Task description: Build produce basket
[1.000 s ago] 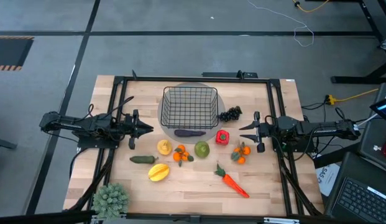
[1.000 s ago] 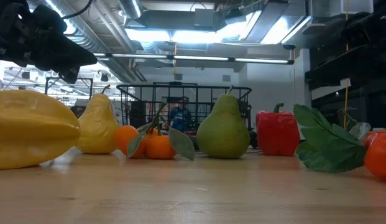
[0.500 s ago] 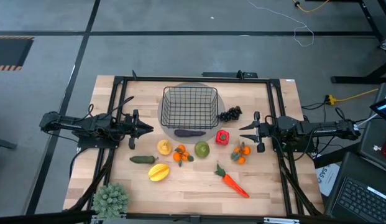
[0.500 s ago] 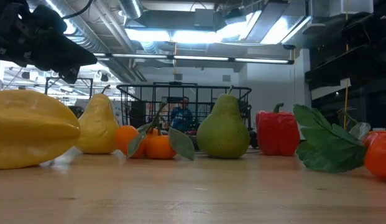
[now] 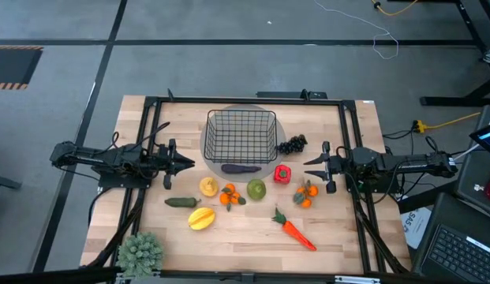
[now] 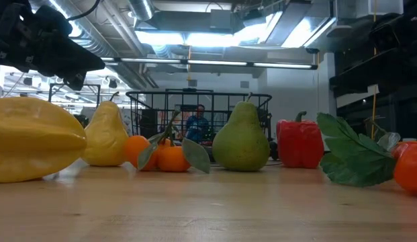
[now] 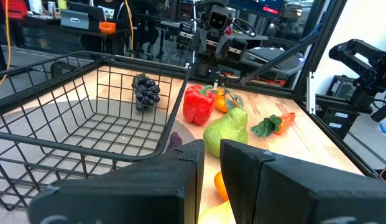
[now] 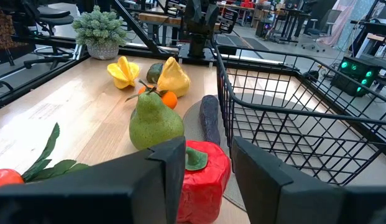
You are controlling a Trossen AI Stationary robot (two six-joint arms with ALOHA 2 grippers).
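Nothing has been moved since the earlier frames: both arms are parked as before. The basket is set at twelve o'clock on the desk and appears empty, its long axis running three to nine. The eggplant lies just outside its six o'clock wall, also pointing three to nine. The left gripper is nearly closed, holding nothing; the right gripper is parted, also holding nothing. If the eggplant is approached low, the wire wall could be snagged and the basket dragged.
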